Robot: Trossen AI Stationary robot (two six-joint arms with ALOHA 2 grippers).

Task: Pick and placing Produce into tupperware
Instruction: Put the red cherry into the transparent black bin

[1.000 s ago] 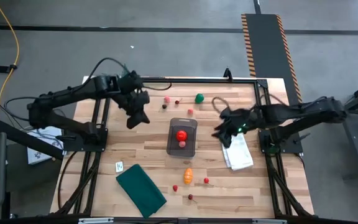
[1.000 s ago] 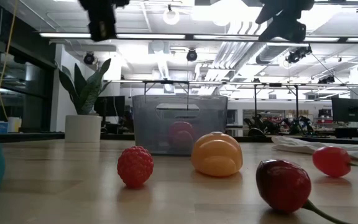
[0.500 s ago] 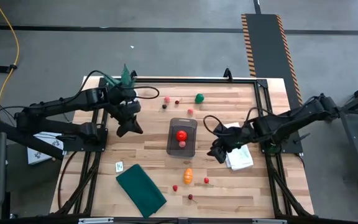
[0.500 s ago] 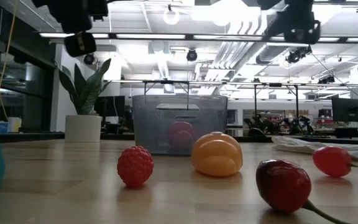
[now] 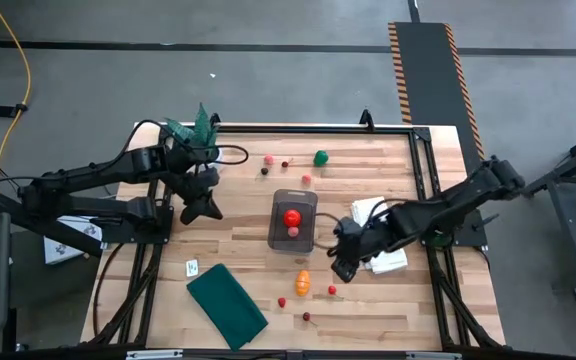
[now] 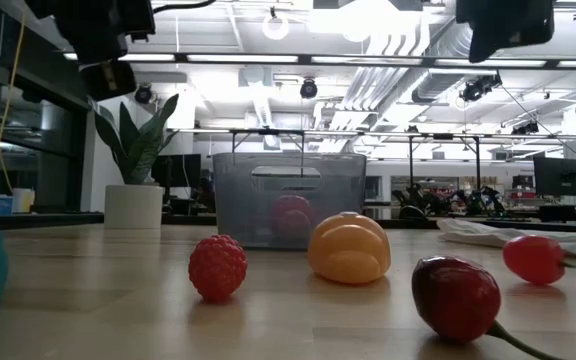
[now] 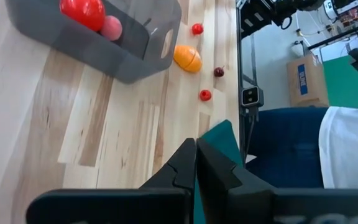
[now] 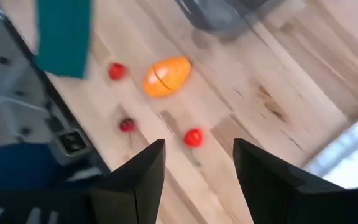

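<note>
Now the right pincer (image 5: 340, 268) hangs with its fingers spread and empty above the wooden bench (image 5: 228, 240), just beside the small clear grey-tinted plastic tupperware (image 5: 293, 220), which already holds a red toy ball (image 5: 292, 217) and a small pink piece (image 5: 292, 232). Near it lie the orange toy fruit (image 5: 302, 282), a small red cherry-like piece (image 5: 331, 290) and other berry-sized bits. The risk, I judge, is in the small size and roundness of the pieces — fingers closing off-centre could squirt the cherry-like piece away, or nudge the orange fruit and set it rolling. A low approach could also knock the tupperware. The left pincer (image 5: 208, 211) waits closed and empty, well apart at the bench's left side.
</note>
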